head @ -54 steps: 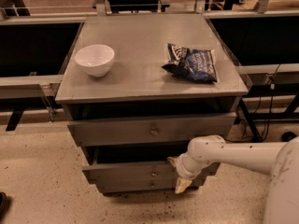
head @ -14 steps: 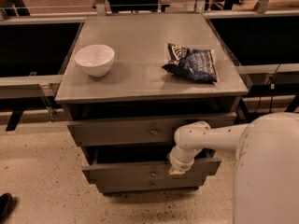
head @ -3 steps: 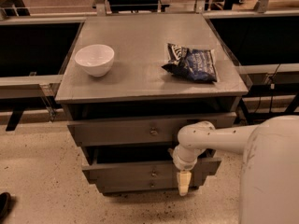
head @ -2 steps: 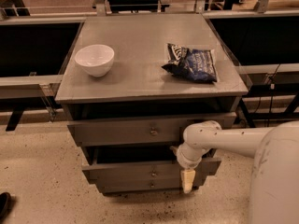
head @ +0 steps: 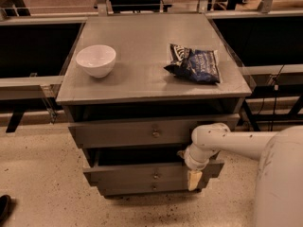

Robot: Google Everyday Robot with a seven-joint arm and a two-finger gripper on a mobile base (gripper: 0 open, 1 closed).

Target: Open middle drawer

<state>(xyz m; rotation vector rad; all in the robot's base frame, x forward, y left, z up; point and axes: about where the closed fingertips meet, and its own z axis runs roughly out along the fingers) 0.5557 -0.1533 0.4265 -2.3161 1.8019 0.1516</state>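
Speckled floor (head: 42, 183), grey cabinet (head: 142, 74). Gripper (head: 194, 179) hangs against the right end of the middle drawer (head: 128, 173), its knob (head: 156, 176) just beside; grasp not yet closed. Drawer judged partly out, with further pulling outstanding.

High frontal view, tool (head: 193, 179) lower right

white tubular arm (head: 239, 141), cream hand (head: 194, 179) at middle drawer (head: 137, 172)

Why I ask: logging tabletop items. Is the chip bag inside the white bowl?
No, the chip bag lies on the cabinet top, apart from the bowl; the gripper hangs by the middle drawer.
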